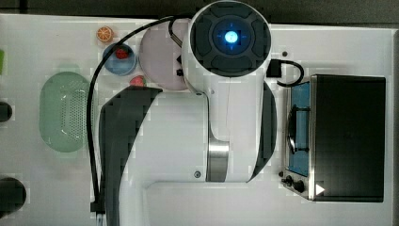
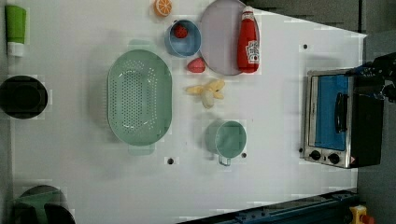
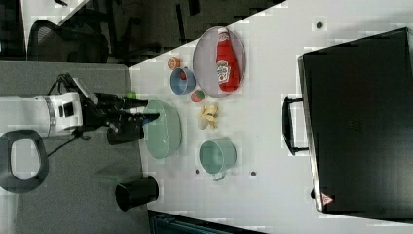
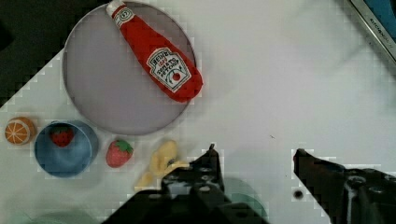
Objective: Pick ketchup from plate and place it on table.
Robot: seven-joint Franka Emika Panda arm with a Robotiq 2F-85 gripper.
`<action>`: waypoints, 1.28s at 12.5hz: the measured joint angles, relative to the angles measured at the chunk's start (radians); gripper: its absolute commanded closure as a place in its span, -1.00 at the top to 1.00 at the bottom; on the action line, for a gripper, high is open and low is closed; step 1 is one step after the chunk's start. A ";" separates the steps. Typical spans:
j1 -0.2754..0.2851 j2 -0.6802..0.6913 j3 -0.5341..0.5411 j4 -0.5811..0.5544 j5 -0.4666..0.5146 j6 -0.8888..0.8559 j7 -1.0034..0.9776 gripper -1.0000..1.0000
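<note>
Ketchup bottle (image 4: pixel 156 60) lay flat on the plate (image 4: pixel 102 93), probably light, slick plastic. You'd best grab mid-body across the label; gripper (image 4: pixel 254 161) was spread wide, holding nothing

Light fell bright and even on the white table (image 2: pixel 280 116), which looked nearly washed out, with only faint, soft shadows beside the objects. All four pictures were coarse and blocky, edges breaking into square steps. In the wrist view the gripper (image 4: pixel 254 156) stood dark and silhouetted, its wide-apart fingers (image 4: pixel 210 163) smeared at close range, while the ketchup (image 4: pixel 159 58) label beyond the jaws read sharper. A blue lamp glowed on the arm (image 1: pixel 230 36) in the top view. The oven (image 3: pixel 360 122) showed a black top and a blue front with knobs.
</note>
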 measured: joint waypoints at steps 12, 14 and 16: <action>-0.089 -0.039 0.072 -0.057 0.011 0.020 -0.011 1.00; -0.091 0.102 0.090 -0.068 0.009 0.098 -0.047 1.00; -0.092 0.230 0.108 -0.078 0.011 0.161 -0.116 1.00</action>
